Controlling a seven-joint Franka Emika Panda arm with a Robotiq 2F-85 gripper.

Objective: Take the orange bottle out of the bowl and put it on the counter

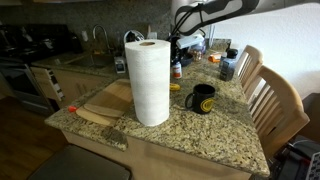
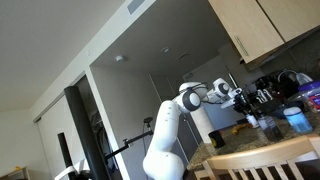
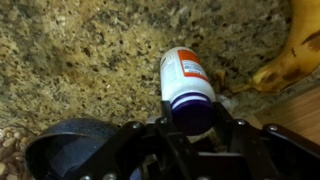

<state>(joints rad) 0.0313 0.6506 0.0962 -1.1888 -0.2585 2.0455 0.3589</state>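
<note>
In the wrist view my gripper [image 3: 190, 125] is shut on the orange bottle [image 3: 185, 72]. Its fingers flank the dark cap, and the white body with its orange label points away from the camera. The bottle is over the speckled granite counter [image 3: 80, 50], outside the bowl; whether it touches the counter I cannot tell. The dark grey bowl [image 3: 60, 140] lies just to the lower left of the gripper. In an exterior view the bottle [image 1: 177, 70] hangs under the gripper behind the paper towel roll. The arm and gripper [image 2: 245, 98] also show in an exterior view.
A banana [image 3: 290, 55] lies right of the bottle, by the wooden cutting board [image 3: 300, 110]. In an exterior view a tall paper towel roll [image 1: 150, 80], a black mug [image 1: 203, 99] and the cutting board [image 1: 105, 100] stand on the counter, with wooden chairs [image 1: 270, 95] alongside.
</note>
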